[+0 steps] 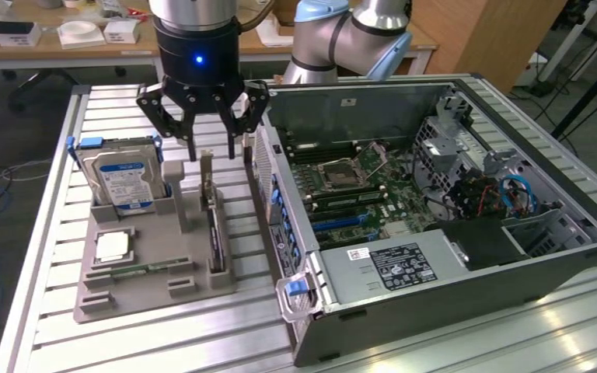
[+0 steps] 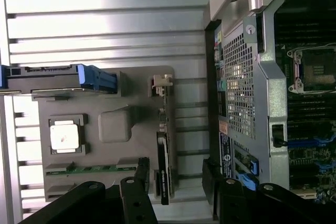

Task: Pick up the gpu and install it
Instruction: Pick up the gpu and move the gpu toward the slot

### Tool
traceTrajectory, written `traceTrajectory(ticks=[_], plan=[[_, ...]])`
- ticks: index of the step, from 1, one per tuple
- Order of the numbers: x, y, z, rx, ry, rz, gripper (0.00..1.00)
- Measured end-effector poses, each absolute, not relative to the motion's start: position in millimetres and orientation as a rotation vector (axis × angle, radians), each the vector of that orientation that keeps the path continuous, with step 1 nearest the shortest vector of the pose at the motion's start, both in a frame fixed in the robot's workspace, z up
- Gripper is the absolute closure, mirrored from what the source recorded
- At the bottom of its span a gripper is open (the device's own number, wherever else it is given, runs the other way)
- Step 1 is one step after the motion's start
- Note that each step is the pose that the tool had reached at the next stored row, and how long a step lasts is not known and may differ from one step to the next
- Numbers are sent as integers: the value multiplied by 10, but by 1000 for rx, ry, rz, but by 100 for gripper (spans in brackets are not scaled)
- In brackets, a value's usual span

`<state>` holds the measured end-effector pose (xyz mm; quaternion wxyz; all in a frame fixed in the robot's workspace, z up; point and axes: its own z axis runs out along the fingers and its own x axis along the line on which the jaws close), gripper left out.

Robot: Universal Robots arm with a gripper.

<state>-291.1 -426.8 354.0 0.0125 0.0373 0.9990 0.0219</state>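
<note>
The arm [image 1: 332,47] is made of fat, round, shiny grey tubes. One joint has a light blue cap [image 1: 319,11] on it. Close to the tool there is a black round part [image 1: 197,39] with a small blue light [image 1: 198,58] glowing on it. The tool [image 1: 211,148] is all black. Its fingers [image 1: 186,136] are made of thin flat bars joined like links, with little round screws [image 2: 93,186] at the joints.

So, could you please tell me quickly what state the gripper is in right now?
Gripper: jaws open, holding nothing, hovering above the gpu.
</note>
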Motion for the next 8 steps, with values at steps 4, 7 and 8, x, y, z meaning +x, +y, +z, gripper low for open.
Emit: traceTrajectory(ticks=[4,7,8], plan=[[-2914,-4270,3528,116,3114,68,47],[-2917,-4276,3520,116,3114,68,47],[-2918,-4279,3517,116,3114,68,47]])
